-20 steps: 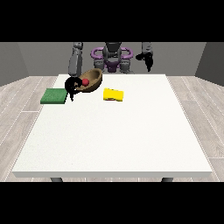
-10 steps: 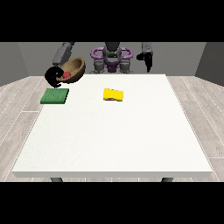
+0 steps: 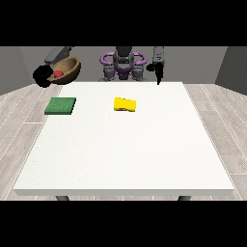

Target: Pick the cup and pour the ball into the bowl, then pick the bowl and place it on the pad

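The hand at the view's left (image 3: 42, 76) grips the brown rounded wooden bowl (image 3: 67, 70) with the small red ball (image 3: 58, 74) inside, held tilted in the air off the tabletop's far left corner. The flat green square pad (image 3: 61, 106) lies below, near the left edge; the yellow cup (image 3: 125, 104) lies toppled mid-tabletop. Advice: level the bowl, bring it over the pad, lower squarely; whether the hand at the view's right (image 3: 158, 72) is open, I cannot tell.

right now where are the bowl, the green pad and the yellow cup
bowl (image 3: 69, 71), front view, on its brown outer wall
green pad (image 3: 61, 105), front view, middle of its top face
yellow cup (image 3: 125, 104), front view, on its side as it lies on the table
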Tool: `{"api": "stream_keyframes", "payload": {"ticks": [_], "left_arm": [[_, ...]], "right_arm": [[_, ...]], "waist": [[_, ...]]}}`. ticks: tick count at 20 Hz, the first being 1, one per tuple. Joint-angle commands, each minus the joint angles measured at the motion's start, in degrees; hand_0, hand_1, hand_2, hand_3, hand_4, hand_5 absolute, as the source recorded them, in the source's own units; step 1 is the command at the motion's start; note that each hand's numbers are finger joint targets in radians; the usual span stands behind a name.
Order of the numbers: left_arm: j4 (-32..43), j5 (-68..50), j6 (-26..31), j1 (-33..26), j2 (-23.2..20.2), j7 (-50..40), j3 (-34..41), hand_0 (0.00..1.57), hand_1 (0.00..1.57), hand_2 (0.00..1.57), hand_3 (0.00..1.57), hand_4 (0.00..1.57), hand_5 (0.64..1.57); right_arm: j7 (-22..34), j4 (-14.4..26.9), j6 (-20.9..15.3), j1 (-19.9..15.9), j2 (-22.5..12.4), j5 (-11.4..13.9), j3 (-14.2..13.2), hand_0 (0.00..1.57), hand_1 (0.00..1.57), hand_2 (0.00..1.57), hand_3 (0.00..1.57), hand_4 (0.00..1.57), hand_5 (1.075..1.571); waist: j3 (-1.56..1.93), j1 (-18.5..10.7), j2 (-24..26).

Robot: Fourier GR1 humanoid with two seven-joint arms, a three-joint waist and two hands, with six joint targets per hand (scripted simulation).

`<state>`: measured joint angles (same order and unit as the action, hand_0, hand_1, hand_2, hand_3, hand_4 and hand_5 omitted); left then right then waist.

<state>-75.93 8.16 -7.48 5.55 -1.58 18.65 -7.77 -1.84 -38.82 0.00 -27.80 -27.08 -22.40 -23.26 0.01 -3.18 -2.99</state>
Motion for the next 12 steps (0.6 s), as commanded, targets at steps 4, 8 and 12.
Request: {"api": "stream_keyframes", "payload": {"ticks": [4,8,12], "left_arm": [[-3.5,0.7,1.4,2.2,0.2,-0.4,-0.5,0.00,0.00,0.00,0.00,1.18,1.345],[-6.6,1.9,0.2,1.3,1.5,1.7,-2.2,0.00,0.00,0.00,0.00,1.17,1.352],[-6.9,2.4,-0.9,-0.3,1.5,4.8,-3.9,0.00,0.00,0.00,0.00,1.17,1.358]], "right_arm": [[-3.2,6.5,6.0,0.7,-5.8,-3.6,-4.6,1.57,1.57,1.57,0.87,0.95,1.502],[-10.6,11.4,8.7,1.1,-6.9,-4.0,-6.5,1.55,1.55,1.57,0.71,0.89,1.512],[-10.7,13.2,7.5,0.1,-11.0,-3.1,-6.7,1.55,1.55,1.57,0.73,0.77,1.519]], "waist": [[0.03,-2.6,-4.6],[0.06,-4.5,-10.0],[0.07,-4.7,-12.1]]}}
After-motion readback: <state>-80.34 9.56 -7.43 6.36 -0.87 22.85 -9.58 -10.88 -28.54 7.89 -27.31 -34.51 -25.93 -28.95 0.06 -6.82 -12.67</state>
